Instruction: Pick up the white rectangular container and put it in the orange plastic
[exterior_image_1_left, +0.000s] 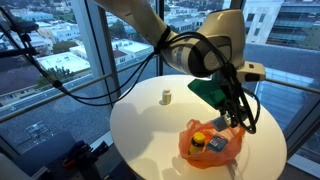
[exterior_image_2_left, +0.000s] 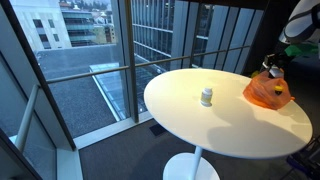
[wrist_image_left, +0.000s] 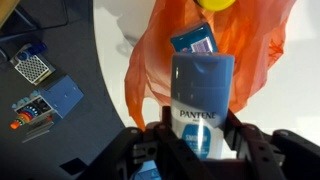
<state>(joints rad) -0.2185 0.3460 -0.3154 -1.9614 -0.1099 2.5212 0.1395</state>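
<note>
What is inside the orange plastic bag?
A blue box and a yellow object show in the orange bag. The held Pantene bottle covers whatever lies below it.

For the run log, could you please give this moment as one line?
bottle: gripped in jaws, above bag | jar: upright on table
</note>
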